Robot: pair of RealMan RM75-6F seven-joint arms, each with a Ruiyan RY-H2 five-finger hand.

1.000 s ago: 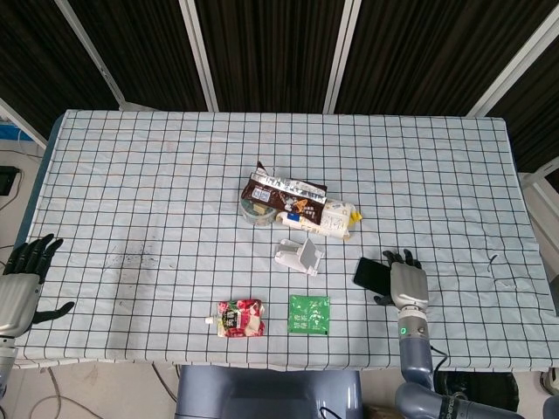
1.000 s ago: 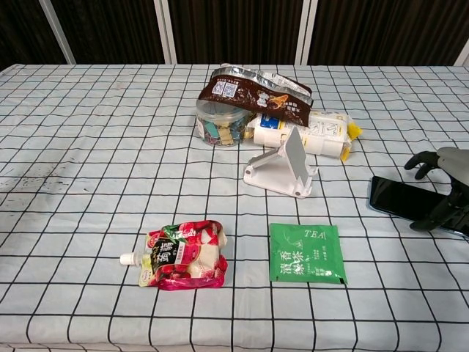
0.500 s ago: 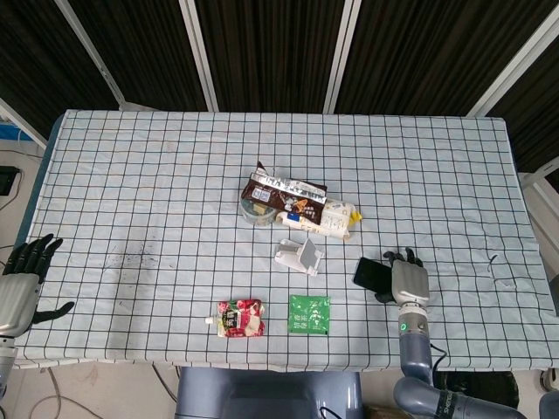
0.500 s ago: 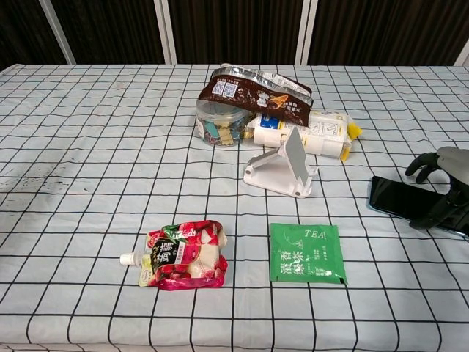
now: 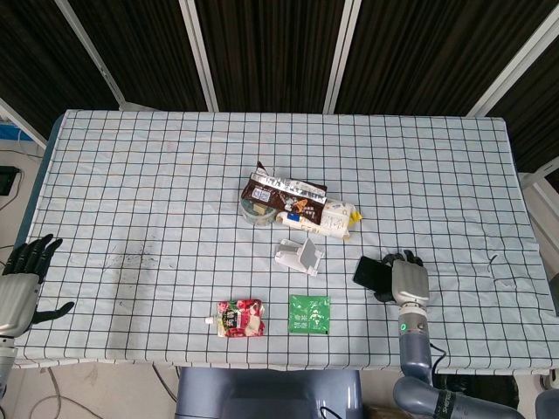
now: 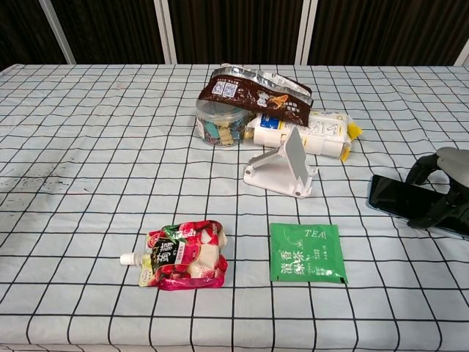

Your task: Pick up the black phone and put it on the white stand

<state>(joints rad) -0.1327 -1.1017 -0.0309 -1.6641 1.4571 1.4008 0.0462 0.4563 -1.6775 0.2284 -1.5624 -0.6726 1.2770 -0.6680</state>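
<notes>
From the head view, we see one black phone near the table's right front edge, our right hand curling its fingers around it; our left hand hangs released off the left edge. From the chest view, a shallow pinch could let the phone slide away before reaching the one white stand.
</notes>
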